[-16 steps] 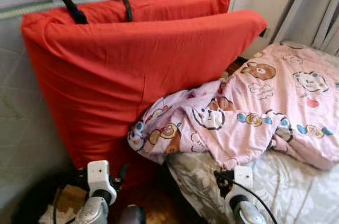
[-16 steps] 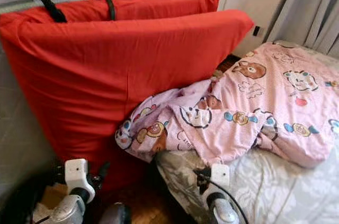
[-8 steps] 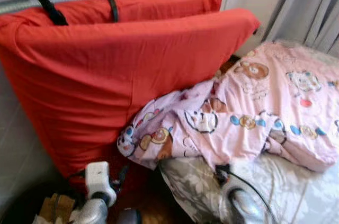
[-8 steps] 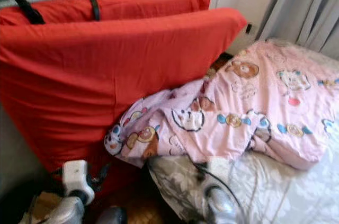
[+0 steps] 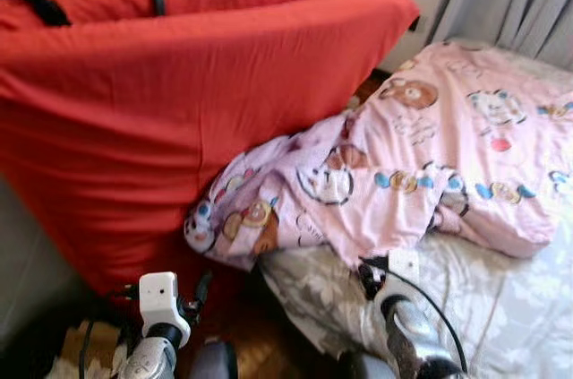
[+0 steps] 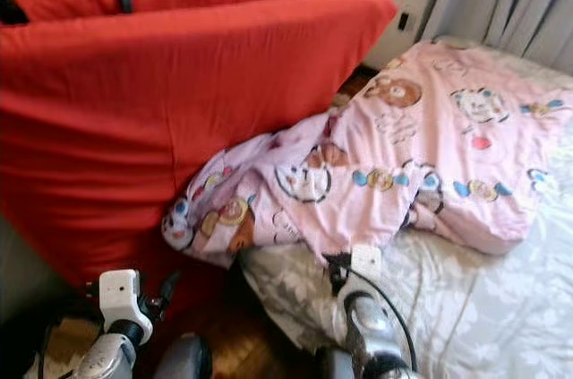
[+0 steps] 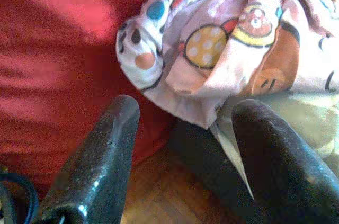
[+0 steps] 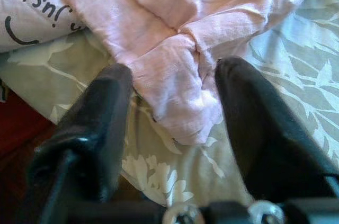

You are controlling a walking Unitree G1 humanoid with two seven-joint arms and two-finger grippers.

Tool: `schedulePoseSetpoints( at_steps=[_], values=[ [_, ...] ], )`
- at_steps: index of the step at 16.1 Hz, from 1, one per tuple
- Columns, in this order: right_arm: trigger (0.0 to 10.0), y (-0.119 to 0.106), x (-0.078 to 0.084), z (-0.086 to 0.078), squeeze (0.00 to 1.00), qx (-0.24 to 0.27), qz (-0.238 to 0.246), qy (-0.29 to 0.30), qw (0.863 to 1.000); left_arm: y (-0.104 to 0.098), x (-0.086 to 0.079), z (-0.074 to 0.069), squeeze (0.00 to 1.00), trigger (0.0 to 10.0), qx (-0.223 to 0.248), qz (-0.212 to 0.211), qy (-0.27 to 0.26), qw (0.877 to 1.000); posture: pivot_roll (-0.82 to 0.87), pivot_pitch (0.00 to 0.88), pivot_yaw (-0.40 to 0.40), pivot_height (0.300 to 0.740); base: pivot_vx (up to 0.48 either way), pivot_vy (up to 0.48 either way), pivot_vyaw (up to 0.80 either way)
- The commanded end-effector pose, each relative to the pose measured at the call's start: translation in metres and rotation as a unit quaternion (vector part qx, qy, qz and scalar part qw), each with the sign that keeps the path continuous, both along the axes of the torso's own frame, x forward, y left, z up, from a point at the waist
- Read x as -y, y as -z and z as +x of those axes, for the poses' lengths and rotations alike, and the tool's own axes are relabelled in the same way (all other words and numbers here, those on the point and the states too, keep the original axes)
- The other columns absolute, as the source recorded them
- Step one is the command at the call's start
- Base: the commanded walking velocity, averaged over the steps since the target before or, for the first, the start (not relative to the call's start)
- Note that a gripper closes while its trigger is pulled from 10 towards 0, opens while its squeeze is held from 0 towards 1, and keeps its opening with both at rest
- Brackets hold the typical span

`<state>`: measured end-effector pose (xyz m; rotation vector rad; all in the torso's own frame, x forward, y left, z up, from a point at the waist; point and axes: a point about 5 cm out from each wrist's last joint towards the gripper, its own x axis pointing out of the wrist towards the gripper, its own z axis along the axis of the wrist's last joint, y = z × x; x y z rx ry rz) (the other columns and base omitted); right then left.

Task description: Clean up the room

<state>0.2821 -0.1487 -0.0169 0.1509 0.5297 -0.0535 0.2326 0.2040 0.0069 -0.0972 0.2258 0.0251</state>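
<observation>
Right gripper [image 8: 172,107] hovers with its 2 black fingers spread on either side of a bunched fold of the pink cartoon-print blanket [image 5: 430,155], not clamped on it. That blanket lies crumpled on the bed's grey leaf-patterned sheet [image 5: 510,307], its left end resting against 2 big red pillows [image 5: 179,119]. Left gripper [image 7: 183,150] is also spread, near the blanket's corner above wooden floor [image 7: 159,197]
</observation>
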Motion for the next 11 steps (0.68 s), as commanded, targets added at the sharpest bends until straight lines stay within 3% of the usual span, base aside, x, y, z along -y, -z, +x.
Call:
schedulePoseSetpoints(
  at_steps=[1,8,9,11],
  values=[
    [10.0,0.000,0.002,0.001,1.00,-0.009,-0.006,-0.001,1.000,-0.002,0.002,0.000,0.00,10.0,0.001,-0.003,0.000,1.000,0.14,0.161,-0.063,0.624,0.000,0.000,0.00],
    [10.0,-0.009,0.006,0.012,1.00,-0.002,-0.018,-0.007,1.000,-0.019,0.008,-0.019,0.00,10.0,0.014,-0.004,-0.001,1.000,0.16,0.276,-0.077,0.624,0.000,0.000,0.00],
    [10.0,-0.011,0.005,0.014,0.00,-0.001,-0.026,-0.013,1.000,-0.025,0.008,-0.017,0.00,10.0,0.019,-0.005,-0.001,1.000,0.17,0.289,-0.079,0.624,0.000,0.000,0.00],
    [10.0,-0.013,0.006,0.016,0.00,0.001,-0.022,-0.006,1.000,-0.032,0.010,-0.019,0.00,10.0,0.026,-0.007,0.000,1.000,0.17,0.318,-0.083,0.624,0.000,0.000,0.00]
  ],
)
